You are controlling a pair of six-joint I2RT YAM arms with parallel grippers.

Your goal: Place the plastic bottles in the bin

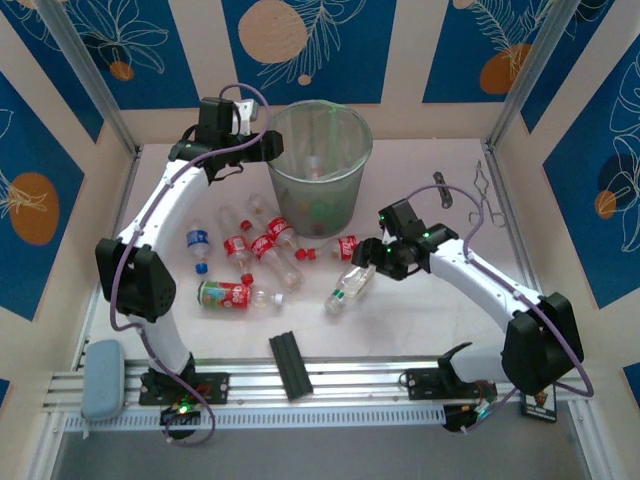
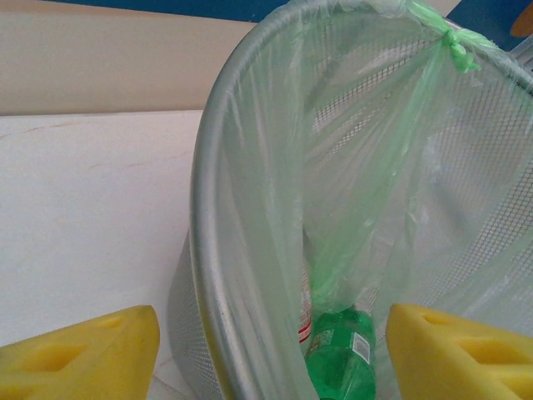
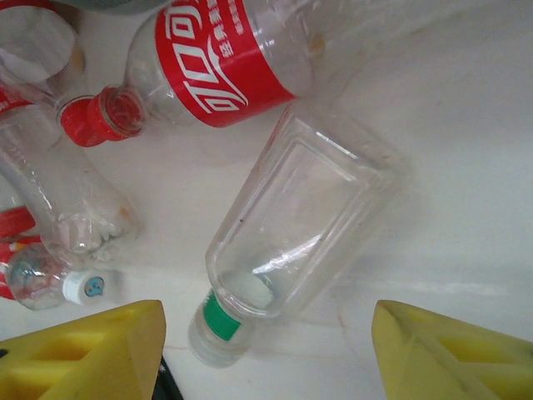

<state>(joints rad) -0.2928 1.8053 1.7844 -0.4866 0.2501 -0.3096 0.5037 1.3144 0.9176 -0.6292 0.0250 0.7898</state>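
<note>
The grey mesh bin stands at the back centre, lined with a thin green bag. My left gripper hovers open at its left rim; in the left wrist view its yellow fingers straddle the bin's rim, empty. A green bottle lies at the bottom of the bin. Several bottles lie on the table, mostly red-labelled, one blue-labelled. My right gripper is open above a clear bottle with a green neck band, which lies between its fingers untouched. A red-labelled bottle lies just beyond.
A black flat bar lies at the near edge between the arm bases. A grey pouch rests on the rail at the left. A metal tool and a small dark piece lie at the back right. Walls enclose the table.
</note>
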